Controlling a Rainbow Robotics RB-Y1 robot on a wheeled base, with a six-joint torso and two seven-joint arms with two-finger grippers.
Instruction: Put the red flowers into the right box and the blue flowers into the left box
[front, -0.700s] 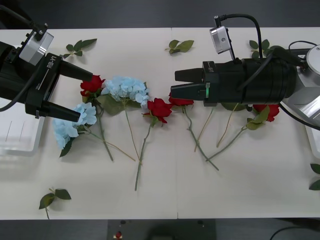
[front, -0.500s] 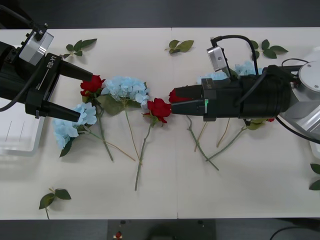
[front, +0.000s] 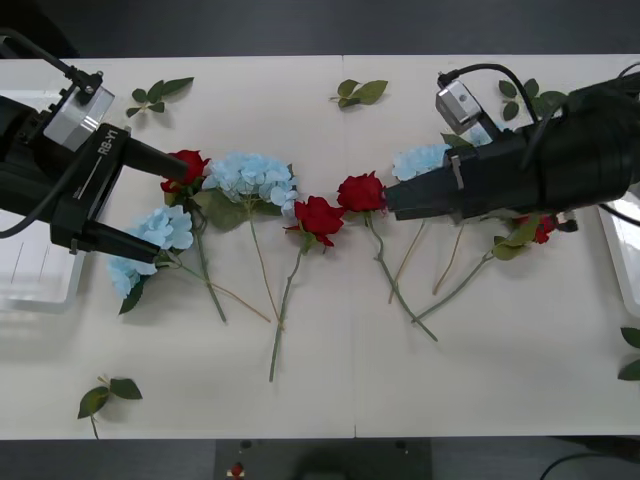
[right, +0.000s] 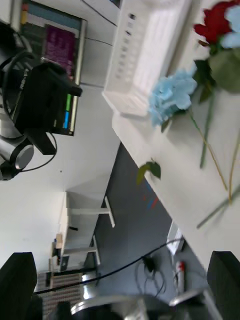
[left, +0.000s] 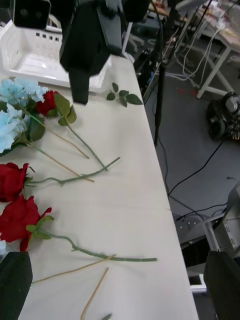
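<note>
Looking down from the front, the left gripper (front: 170, 204) hovers with jaws spread wide — one finger by a red rose head (front: 187, 165), the other over a pale blue cluster (front: 150, 242). The right gripper (front: 391, 200) points at another rose (front: 361, 191) from just beside it; whether its jaws are parted here I cannot tell. Red flowers and blue flowers lie mixed across the counter (front: 330, 380), none boxed. The left box (front: 35, 280) sits at the counter's left edge.

From the right wrist, its two fingers (right: 225, 280) stand at opposite corners — open, holding nothing — with a blue cluster (right: 171, 95) beside the white tray (right: 145, 55).

From the left wrist, roses (left: 20, 222) lie on the counter, the right box (left: 35, 60) beyond them.
</note>
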